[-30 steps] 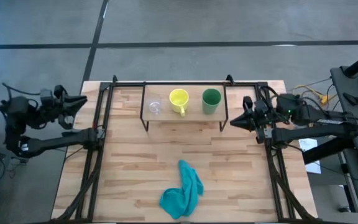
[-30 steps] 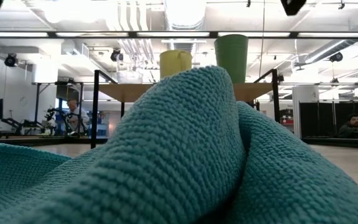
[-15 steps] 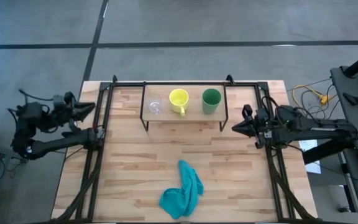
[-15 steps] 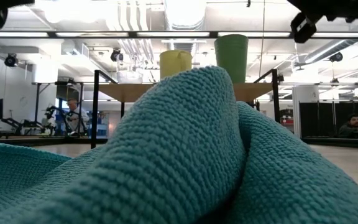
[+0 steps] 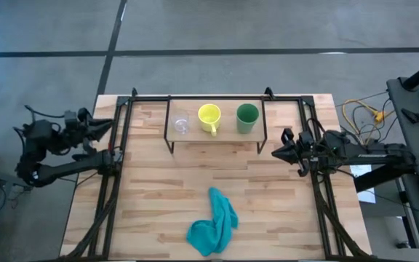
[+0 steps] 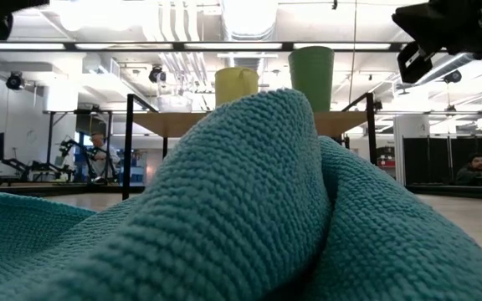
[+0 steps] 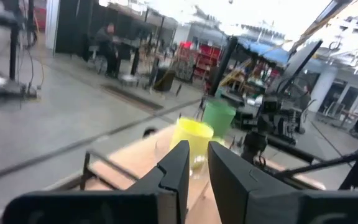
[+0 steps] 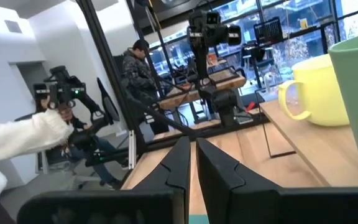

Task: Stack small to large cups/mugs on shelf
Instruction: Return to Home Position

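Three vessels stand in a row on the shelf (image 5: 217, 138), a low wooden top on thin black legs at the table's far side. They are the clear glass cup (image 5: 181, 124), the yellow mug (image 5: 209, 116) and the green cup (image 5: 247, 116). In the low view, the yellow mug (image 6: 236, 86) and the green cup (image 6: 311, 77) rise behind the teal cloth. My left gripper (image 5: 111, 125) hovers slightly open at the table's left edge, left of the shelf. My right gripper (image 5: 275, 153) hovers shut just right of the shelf's near right leg, pointing left.
A crumpled teal cloth (image 5: 213, 222) lies on the table near its near edge and fills most of the low view. A black frame (image 5: 195, 97) rails the table's far, left and right sides. People (image 8: 135, 68) are in the room beyond.
My right gripper has moved toward the table's near edge and come down, dropping into the low view's top right. My left gripper has moved down a little. The cups and the cloth have stayed put.
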You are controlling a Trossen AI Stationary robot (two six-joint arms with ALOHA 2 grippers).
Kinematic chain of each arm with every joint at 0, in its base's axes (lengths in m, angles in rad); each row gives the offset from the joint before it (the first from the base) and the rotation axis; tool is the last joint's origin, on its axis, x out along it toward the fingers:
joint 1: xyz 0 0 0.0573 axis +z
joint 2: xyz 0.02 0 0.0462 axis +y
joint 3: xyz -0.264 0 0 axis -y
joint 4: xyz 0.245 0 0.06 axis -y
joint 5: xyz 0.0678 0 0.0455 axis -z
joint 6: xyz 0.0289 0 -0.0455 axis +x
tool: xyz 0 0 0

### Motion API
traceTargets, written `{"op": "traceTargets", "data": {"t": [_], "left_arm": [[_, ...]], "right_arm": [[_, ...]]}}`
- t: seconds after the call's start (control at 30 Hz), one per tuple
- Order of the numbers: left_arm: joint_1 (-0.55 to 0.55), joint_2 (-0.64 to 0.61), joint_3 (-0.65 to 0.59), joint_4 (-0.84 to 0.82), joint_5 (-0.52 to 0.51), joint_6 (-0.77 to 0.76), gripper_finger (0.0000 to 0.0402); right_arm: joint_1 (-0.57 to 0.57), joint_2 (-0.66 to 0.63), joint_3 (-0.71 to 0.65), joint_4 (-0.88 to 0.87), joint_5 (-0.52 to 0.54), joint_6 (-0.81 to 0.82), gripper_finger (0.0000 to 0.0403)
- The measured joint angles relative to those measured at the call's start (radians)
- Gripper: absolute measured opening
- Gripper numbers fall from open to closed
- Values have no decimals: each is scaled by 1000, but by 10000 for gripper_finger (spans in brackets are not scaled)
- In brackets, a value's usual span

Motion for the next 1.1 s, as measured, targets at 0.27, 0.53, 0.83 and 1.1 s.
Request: {"op": "traceTargets", "data": {"t": [0.27, 0.53, 0.83, 1.1], "left_arm": [[0, -3, -141, 117, 4, -16, 46], [0, -7, -291, 230, 5, -40, 46], [0, -8, -452, 443, 168, -58, 46], [0, -9, -541, 468, 335, -46, 46]], "right_arm": [[0, -8, -21, 12, 0, 26, 22], [0, -9, -48, 52, 0, 1, 22], [0, -9, -82, 54, 0, 6, 22], [0, -9, -104, 52, 0, 2, 22]]}}
